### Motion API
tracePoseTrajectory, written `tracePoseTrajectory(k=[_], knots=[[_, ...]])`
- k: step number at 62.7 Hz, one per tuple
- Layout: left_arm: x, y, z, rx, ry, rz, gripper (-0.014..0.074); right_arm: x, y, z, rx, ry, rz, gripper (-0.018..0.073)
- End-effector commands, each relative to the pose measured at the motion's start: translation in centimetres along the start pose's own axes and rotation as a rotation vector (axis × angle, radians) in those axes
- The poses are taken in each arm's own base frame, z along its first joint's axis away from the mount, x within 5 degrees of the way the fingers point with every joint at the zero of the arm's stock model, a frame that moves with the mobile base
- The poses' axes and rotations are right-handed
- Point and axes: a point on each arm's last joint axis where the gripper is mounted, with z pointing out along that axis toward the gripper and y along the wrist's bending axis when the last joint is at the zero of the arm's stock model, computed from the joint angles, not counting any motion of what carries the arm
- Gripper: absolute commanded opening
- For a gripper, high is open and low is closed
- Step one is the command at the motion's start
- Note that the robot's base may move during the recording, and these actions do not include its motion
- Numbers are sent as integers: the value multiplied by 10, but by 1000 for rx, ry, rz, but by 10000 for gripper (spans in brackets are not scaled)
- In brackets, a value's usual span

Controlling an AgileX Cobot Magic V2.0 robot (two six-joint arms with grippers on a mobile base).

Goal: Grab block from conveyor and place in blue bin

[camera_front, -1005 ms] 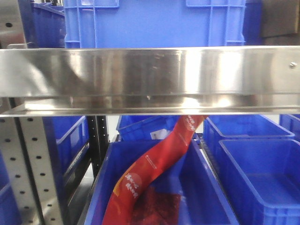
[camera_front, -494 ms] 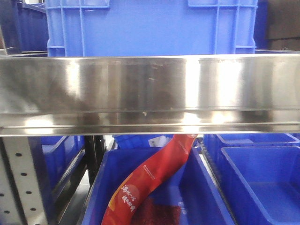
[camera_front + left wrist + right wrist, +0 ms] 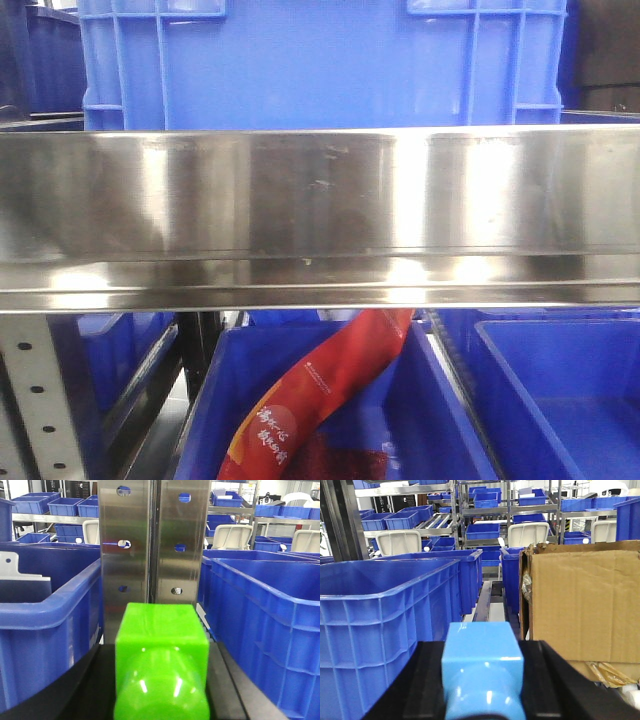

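Both grippers empty: left gripper has green fingers, right gripper has light-blue fingers. Next, likely: reach for a block, grasp.

Glossy lime green on the left-wrist boxy piece, pale sky blue on the right-wrist piece. Saturated blue on the bins, brushed silver on the rail, red with white lettering on the packet.

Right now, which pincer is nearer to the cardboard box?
Right. The cardboard box stands close by the right pincer, on its right; the left pincer faces a steel post, no box in its view.
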Motion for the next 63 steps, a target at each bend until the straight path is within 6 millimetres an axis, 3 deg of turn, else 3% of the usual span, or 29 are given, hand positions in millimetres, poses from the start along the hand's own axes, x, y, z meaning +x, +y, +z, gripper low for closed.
tracePoseTrajectory(k=[1,30,39,46,55,63], knots=[[-2,0,-1,2,-24,-6,-111,-4,0,-2,3,-29,-12,-162],[-6,0,-1,2,-35,-4,-111,-7,0,-2,3,-53,-13,-162],[-27,0,0,-7,32,58,-111,-27,2,-5,-1,-146,-17,-162],[-54,-1,7,-4,12,60,-111,-47,4,-3,-4,-180,-18,-162],[-86,-8,21,62,18,60,-111,-74,6,18,-3,-152,-20,-162],[-97,-24,41,198,52,72,-111,-95,10,44,-23,-126,-17,-162]])
